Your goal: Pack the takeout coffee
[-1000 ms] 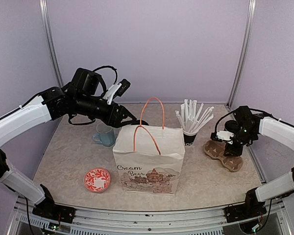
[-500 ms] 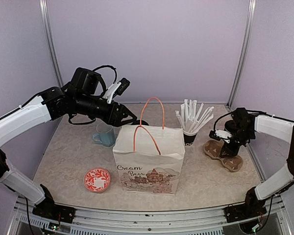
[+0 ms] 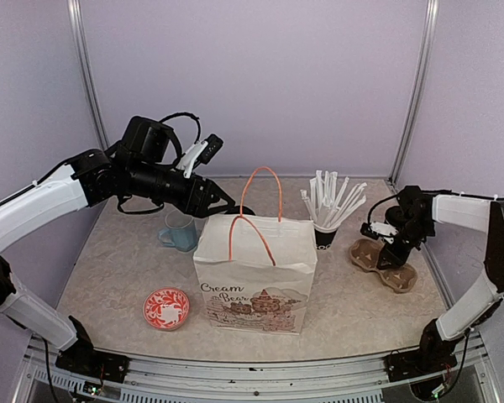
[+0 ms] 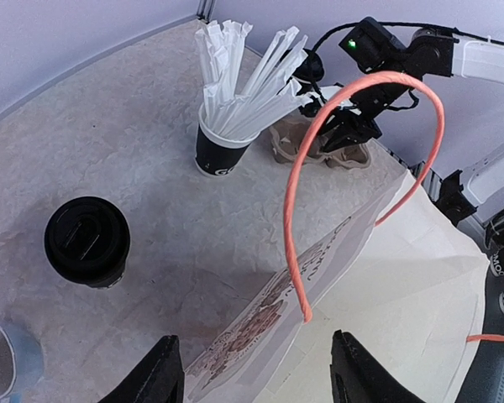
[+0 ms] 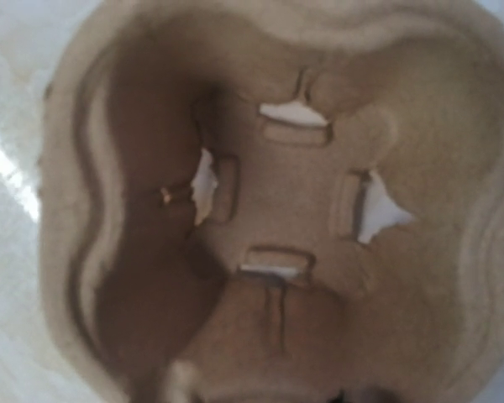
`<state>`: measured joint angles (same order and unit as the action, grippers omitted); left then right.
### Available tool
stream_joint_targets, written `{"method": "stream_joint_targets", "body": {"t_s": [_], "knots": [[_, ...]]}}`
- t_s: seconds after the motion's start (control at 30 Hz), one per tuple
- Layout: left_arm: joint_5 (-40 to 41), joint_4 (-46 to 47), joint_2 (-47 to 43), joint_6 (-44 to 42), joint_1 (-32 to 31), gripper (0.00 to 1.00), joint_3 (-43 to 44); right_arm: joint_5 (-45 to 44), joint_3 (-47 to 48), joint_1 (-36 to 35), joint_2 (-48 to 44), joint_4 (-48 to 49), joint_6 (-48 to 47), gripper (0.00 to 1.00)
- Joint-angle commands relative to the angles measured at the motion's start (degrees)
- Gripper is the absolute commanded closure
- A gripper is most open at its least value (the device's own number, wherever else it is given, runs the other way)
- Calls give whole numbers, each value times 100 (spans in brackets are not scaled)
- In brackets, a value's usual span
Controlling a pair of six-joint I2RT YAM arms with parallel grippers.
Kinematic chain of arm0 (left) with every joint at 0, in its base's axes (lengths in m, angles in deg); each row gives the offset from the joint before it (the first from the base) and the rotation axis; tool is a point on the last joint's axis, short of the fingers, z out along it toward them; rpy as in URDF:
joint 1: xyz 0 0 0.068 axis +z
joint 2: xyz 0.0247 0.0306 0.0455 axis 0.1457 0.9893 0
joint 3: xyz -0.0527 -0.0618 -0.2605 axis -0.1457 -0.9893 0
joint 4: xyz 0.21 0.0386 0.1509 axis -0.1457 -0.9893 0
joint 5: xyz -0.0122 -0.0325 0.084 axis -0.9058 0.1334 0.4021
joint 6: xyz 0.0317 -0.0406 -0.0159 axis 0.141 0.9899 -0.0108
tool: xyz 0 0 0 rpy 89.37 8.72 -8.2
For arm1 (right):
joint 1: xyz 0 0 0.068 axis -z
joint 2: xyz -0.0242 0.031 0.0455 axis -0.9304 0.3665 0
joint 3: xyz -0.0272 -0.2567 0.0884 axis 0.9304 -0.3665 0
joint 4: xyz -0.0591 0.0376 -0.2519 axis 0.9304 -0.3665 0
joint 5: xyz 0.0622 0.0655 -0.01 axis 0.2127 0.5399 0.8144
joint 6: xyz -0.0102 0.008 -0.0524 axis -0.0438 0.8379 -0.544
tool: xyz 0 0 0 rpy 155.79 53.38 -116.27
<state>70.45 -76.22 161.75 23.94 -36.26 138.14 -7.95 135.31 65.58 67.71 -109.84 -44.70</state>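
— Left gripper (image 4: 256, 379)?
— Spread wide, gripping nothing (only two dark fingertips (image 4: 164, 374) showing at the wrist view's bottom edge). Hanging above the open mouth of the paper bag (image 3: 256, 273), with an orange handle (image 4: 319, 143) arching up just ahead.
— And the takeout coffee (image 4: 87, 241)?
— Upright on the table (image 3: 118, 260), black lid on, behind the bag. Near the blue mug (image 3: 181, 231), apart from the cup of straws (image 4: 221, 151).
— Right gripper (image 3: 391, 250)?
— Down at the cardboard cup carrier (image 3: 385, 267) by the table's right edge, one well filling the wrist view. Clenched or released: impossible to tell.
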Motion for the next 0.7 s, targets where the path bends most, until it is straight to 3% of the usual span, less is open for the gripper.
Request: {"method": "stream_joint_targets", "body": {"t_s": [0.0, 0.2, 0.5, 0.67], "knots": [[-21, 111, -19, -15, 26, 41, -120, 120, 123, 73, 173, -97, 145, 61], [-27, 124, -20, -25, 26, 41, -130, -17, 154, 72, 151, -104, 371, 58], [-60, 123, 33, -9, 26, 41, -125, -130, 218, 73, 236, -70, 674, 69], [-48, 83, 1, -22, 29, 41, -102, -43, 177, 72, 208, -82, 704, 68]]}}
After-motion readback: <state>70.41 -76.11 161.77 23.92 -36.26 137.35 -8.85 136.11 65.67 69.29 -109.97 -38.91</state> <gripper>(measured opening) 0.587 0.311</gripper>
